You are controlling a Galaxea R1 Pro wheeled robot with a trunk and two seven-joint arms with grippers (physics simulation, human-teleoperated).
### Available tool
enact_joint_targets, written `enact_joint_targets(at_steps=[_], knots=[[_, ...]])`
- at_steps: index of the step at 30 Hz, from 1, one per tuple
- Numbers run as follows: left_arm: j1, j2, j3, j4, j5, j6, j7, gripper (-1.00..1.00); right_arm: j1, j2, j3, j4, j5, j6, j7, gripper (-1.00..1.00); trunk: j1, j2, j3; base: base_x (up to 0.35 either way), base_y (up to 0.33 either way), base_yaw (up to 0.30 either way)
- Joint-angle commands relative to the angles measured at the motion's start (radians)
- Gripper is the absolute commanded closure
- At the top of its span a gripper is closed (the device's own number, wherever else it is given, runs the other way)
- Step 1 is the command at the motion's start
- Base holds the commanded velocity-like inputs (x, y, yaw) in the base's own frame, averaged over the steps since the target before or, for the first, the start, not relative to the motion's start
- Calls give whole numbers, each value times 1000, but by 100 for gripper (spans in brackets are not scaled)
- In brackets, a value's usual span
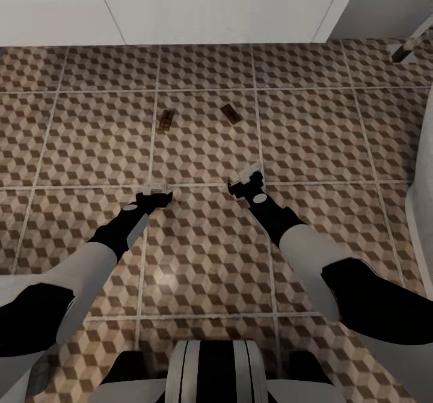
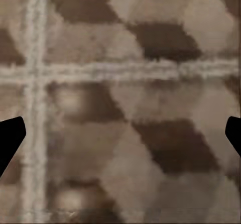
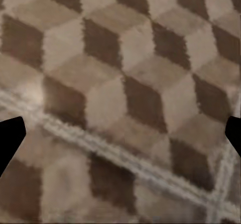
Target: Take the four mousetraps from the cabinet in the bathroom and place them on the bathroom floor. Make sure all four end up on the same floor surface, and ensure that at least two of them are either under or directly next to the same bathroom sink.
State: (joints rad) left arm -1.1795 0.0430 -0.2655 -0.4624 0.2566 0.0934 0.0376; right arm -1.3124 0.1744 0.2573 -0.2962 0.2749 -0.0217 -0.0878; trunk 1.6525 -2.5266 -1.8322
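Note:
Two mousetraps lie flat on the bathroom floor (image 1: 204, 150) ahead of me: one (image 1: 166, 120) to the left, one (image 1: 230, 113) to the right, both small brown boards. Beyond them stands the white flat front of the sink vanity (image 1: 180, 6). My left gripper (image 1: 156, 189) hovers low over a grout crossing, open and empty; its dark fingertips (image 2: 10, 138) stand far apart over the bare floor (image 2: 125, 108). My right gripper (image 1: 245, 177) is open too, with nothing between its fingers (image 3: 10, 138), only cube-patterned floor (image 3: 125, 93).
A white curved fixture edge (image 1: 421, 210) runs along the right side. A grey-white object (image 1: 409, 45) sticks out at the far right near the wall. Patterned tile spreads between my arms and the vanity.

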Motion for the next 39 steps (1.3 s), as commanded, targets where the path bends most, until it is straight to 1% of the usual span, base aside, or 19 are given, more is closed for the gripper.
enact_joint_targets(at_steps=[1,39], knots=[[0,1,-8,-2,10,5,4,-100,-1,0,3,2,7,-2,-6,-100,-1,0,0,-333,0,0],[0,1,-8,0,12,5,5,-100,-1,0,2,2,7,-2,-7,-100,-1,0,0,-333,0,0]])
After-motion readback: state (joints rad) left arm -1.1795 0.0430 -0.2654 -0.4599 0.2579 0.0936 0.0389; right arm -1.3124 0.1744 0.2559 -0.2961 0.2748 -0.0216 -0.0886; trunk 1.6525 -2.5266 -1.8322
